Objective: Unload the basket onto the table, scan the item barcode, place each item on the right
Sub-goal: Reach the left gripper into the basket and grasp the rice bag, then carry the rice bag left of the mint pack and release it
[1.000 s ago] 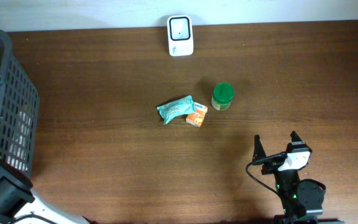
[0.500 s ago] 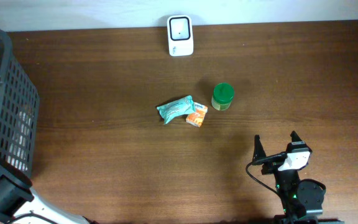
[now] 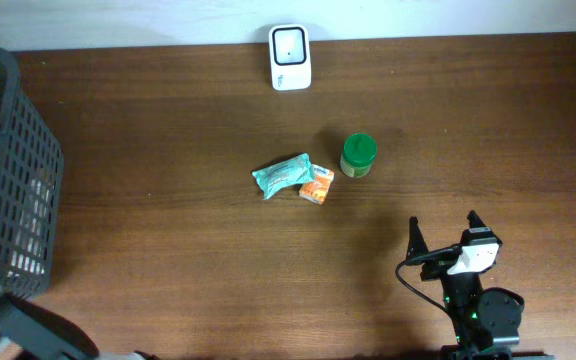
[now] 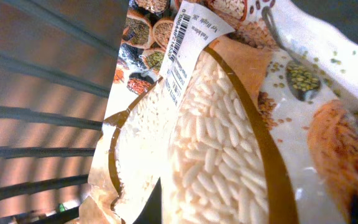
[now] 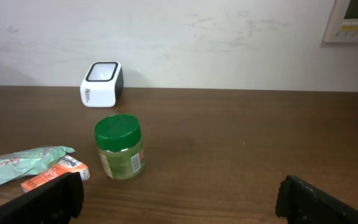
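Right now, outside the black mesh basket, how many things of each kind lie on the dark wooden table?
round jar with green lid: 1
teal soft wrapper packet: 1
small orange carton: 1
white box-shaped barcode scanner: 1
Total: 4

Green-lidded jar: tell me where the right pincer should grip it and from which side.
Probably grip the jar across its round body just below the green lid, coming from above with the open right pincer. It stands upright, and the orange packet lies close by its base, so a low sideways approach could nudge that.
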Controlling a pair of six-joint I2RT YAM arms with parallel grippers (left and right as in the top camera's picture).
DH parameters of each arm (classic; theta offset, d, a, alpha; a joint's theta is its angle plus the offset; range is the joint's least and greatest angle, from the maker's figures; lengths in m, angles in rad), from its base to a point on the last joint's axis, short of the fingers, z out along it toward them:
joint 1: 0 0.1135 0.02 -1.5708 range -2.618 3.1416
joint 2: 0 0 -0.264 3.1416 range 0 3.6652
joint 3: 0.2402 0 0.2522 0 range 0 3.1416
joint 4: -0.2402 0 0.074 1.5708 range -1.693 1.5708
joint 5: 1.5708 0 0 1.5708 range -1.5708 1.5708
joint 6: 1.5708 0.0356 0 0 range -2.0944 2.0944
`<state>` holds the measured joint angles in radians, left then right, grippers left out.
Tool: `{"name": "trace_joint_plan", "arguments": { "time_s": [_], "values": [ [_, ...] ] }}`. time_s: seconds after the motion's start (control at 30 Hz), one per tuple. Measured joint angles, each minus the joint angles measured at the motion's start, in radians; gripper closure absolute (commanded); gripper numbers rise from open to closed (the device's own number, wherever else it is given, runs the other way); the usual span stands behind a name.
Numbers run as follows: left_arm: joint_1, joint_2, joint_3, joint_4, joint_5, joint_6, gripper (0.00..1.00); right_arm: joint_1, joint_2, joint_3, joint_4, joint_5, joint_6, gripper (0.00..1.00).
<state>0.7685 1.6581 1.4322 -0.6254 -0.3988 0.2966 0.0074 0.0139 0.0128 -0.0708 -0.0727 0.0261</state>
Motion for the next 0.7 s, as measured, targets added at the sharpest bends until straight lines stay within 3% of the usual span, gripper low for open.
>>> {"name": "trace_joint_plan", "arguments": {
  "time_s": [0.13,0.43,0.7],
  "values": [
    [-0.053,-0.101,0.001,0.033,-0.069,0.055,1.0,0.0,0.0,0.0,0.0,0.0,0.001,0.02],
    [-0.262,-0.227,0.068,0.314,-0.234,0.284,1.0,0.0,0.0,0.0,0.0,0.0,0.0,0.02],
    [-0.513,-0.315,0.114,0.276,-0.277,0.317,1.0,0.0,0.0,0.0,0.0,0.0,0.001,0.02]
  ]
}}
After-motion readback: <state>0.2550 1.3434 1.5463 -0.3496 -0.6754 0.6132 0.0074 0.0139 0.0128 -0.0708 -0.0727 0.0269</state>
